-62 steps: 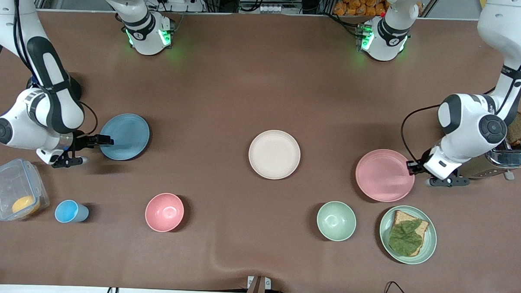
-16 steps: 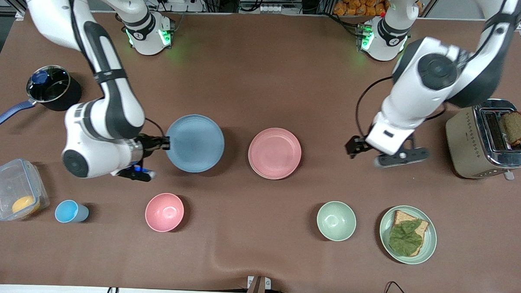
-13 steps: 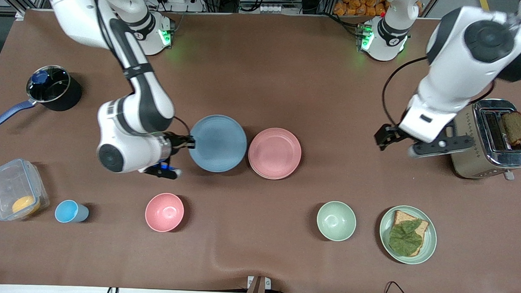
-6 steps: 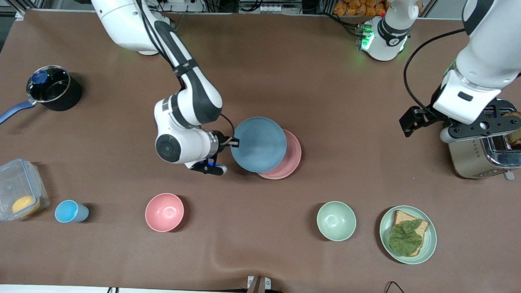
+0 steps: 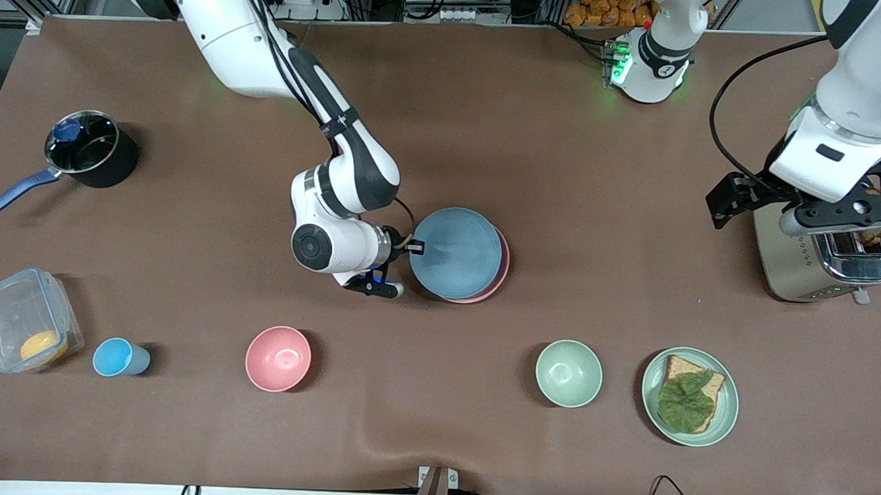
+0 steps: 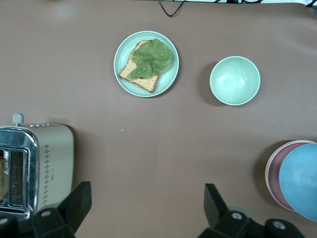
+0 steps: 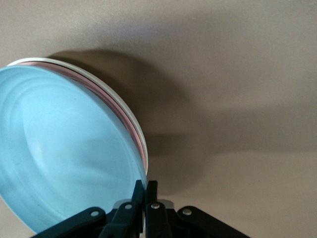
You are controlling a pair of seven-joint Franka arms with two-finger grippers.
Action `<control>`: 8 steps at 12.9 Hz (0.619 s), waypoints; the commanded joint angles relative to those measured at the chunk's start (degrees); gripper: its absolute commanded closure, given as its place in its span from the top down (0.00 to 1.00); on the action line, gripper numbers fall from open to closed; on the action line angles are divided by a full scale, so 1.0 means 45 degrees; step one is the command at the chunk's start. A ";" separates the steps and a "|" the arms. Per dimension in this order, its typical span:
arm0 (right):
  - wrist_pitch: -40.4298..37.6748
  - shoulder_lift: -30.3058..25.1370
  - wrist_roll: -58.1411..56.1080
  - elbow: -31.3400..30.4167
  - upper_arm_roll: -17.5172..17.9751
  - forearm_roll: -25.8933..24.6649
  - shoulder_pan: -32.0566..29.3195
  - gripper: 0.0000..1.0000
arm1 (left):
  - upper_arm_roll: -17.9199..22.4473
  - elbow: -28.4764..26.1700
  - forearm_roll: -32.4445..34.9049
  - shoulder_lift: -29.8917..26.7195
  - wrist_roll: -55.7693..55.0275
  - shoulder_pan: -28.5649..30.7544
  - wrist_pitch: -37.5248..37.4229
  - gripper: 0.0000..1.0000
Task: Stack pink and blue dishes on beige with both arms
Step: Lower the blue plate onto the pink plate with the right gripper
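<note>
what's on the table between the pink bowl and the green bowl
Nothing: in the front view the stretch from the pink bowl to the green bowl is bare brown cloth.

Front camera: high, across the table (image 5: 434, 438) from the robots, looking steeply down; both bases sit along the top edge and the whole tabletop shows. Left wrist camera: well up, facing straight down past its open fingers; takes in the toaster (image 6: 34, 168), green plate (image 6: 124, 49), green bowl (image 6: 235, 80) and the edge of the plate stack (image 6: 292, 178), all also in the front view. Right wrist camera: very close and low, looking along the blue plate (image 7: 64, 153) it grips. All three views share that stack.
</note>
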 commanded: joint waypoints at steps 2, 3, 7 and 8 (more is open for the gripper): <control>0.0269 0.0388 0.0119 0.0504 -0.0136 0.0534 0.0248 0.00 | 0.2463 -0.0005 -0.0222 -0.0317 0.0723 -0.2182 -0.0276 1.00; 0.0425 0.0427 0.0119 0.0504 -0.0136 0.0534 0.0307 0.00 | 0.3128 -0.0024 -0.0222 -0.0375 0.0899 -0.2788 -0.0296 1.00; 0.0525 0.0486 0.0119 0.0504 -0.0156 0.0885 0.0522 1.00 | 0.4208 -0.0258 -0.1060 -0.0493 0.1465 -0.3341 -0.0413 1.00; 0.0486 0.0408 0.0158 0.0504 -0.0156 0.0905 0.0483 1.00 | 0.4364 -0.0297 -0.1236 -0.0493 0.1661 -0.3361 -0.0394 1.00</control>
